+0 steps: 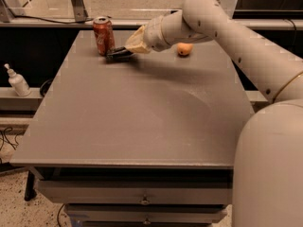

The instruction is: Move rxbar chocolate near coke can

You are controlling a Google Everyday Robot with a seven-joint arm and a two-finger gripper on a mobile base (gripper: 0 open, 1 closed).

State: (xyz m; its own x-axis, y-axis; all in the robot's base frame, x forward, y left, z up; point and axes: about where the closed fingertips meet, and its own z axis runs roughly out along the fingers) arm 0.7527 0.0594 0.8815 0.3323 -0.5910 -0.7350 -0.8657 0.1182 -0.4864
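Observation:
The coke can [103, 36] stands upright at the far left of the grey table [142, 117]. The rxbar chocolate [118, 55], a flat black bar, lies level at the table surface just right of the can's base, very close to it. My gripper [129, 49] comes in from the right on the pale arm and is opening at the bar's right end. Its tan fingers [136, 41] cover that end of the bar.
A round orange fruit [184, 49] sits at the far right of the table, behind my arm. A white pump bottle [18, 81] stands on a ledge left of the table. Drawers [142, 200] lie below the front edge.

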